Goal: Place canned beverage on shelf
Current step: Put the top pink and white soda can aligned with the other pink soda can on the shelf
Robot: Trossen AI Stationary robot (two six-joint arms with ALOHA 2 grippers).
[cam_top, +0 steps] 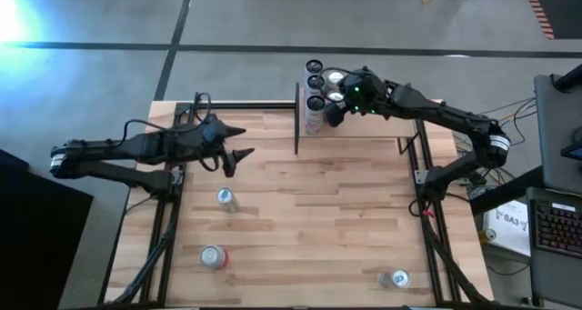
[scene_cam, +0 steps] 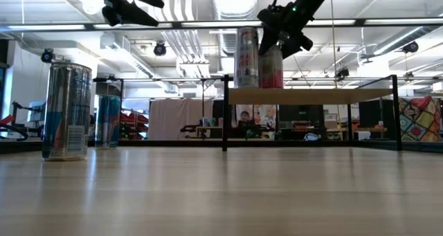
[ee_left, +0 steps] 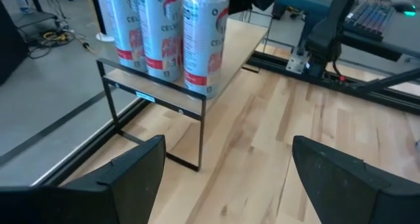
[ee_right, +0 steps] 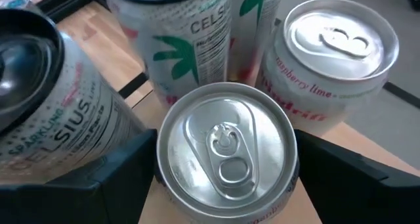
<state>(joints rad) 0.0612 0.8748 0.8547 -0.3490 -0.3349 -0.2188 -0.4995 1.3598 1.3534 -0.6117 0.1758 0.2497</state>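
The shelf is a pale wood panel on thin black rods at the table's far side; it also shows in the low view and the left wrist view. Several Celsius cans stand upright on its left end. My right gripper is over that end, shut on a silver-topped can beside the others. My left gripper hovers open and empty above the table's left half, facing the shelf. My right gripper pinches the can's upper wall just below the rim, one finger on each side. The fingers come from above, slanting down from the table's right. In the low view the can stands upright with its base on the shelf.
Three loose cans are on the butcher-block tabletop: one left of centre, one near the front left, one near the front right. The shelf's right part is bare. Black frame rails run along both table sides.
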